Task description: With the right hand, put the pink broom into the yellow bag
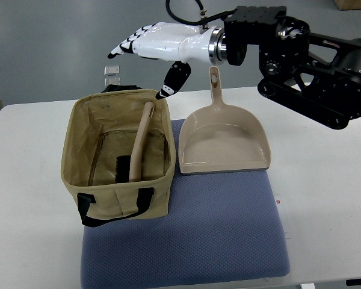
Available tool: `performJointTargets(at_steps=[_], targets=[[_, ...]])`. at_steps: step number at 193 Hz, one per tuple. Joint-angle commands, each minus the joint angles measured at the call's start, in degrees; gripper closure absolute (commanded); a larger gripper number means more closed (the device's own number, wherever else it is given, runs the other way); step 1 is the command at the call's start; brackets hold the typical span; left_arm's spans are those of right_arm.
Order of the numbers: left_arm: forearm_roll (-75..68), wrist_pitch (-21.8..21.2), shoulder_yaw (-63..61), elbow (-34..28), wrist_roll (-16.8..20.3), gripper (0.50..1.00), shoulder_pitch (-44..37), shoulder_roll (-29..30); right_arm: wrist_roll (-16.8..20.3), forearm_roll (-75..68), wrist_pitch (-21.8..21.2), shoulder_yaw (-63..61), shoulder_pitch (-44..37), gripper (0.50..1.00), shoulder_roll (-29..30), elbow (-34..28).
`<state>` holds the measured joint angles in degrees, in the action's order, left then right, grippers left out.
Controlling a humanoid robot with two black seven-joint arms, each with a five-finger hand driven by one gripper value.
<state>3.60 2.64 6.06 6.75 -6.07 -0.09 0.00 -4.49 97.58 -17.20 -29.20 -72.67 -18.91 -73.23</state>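
Already the pink broom [139,143] stands inside the yellow bag [117,198], bristle end down on the bag's floor and its pale handle leaning up against the rim at about one o'clock of the opening. The right hand [153,48] hovers above that far corner, its arm entering from the picture's right; the white fingers [125,47] are stretched out and slightly apart, the thumb hangs down toward the handle's tip, and they grip nothing (whether the thumb actually touches the broom I cannot tell). At three o'clock of the bag lies a pink dustpan [224,141], just beside it, handle pointing to twelve o'clock. Both sit on a blue mat [228,235] spread over the white table [331,180]. A small clear container [112,72] shows at twelve o'clock behind the bag.
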Motion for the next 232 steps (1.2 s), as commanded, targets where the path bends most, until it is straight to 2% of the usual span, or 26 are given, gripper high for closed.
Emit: performJointTargets(at_steps=[1, 26, 48, 81, 106, 142, 190, 232], targets=[[0.0, 0.0, 0.0, 0.0, 0.0, 0.500, 0.0, 0.0, 1.1, -5.1, 2.2, -3.4, 3.1, 0.589, -3.2, -0.1], [0.0, 0.0, 0.0, 0.0, 0.0, 0.500, 0.0, 0.0, 1.1, -14.4, 6.0, -8.0, 8.8, 0.587, -9.5, -0.1], [0.0, 0.0, 0.0, 0.0, 0.0, 0.500, 0.0, 0.0, 1.1, -24.2, 7.5, -13.4, 15.5, 0.587, -14.5, 0.0], [0.0, 0.0, 0.0, 0.0, 0.0, 0.500, 0.0, 0.0, 1.3, -38.3, 9.4, -26.9, 28.7, 0.589, -15.2, 1.8], [0.0, -0.1, 0.0, 0.0, 0.0, 0.500, 0.0, 0.0, 1.5, -45.3, 10.7, -35.6, 36.5, 0.589, -13.3, 4.2], [0.0, 0.0, 0.0, 0.0, 0.0, 0.500, 0.0, 0.0, 1.6, -53.3, 14.5, -41.1, 42.9, 0.587, -8.1, 6.8], [0.0, 0.0, 0.0, 0.0, 0.0, 0.500, 0.0, 0.0, 1.4, -58.6, 14.5, -45.1, 49.5, 0.587, -0.9, 8.3], [0.0, 0.0, 0.0, 0.0, 0.0, 0.500, 0.0, 0.0, 1.5, -58.9, 14.0, -49.0, 51.9, 0.574, 3.7, 8.2]])
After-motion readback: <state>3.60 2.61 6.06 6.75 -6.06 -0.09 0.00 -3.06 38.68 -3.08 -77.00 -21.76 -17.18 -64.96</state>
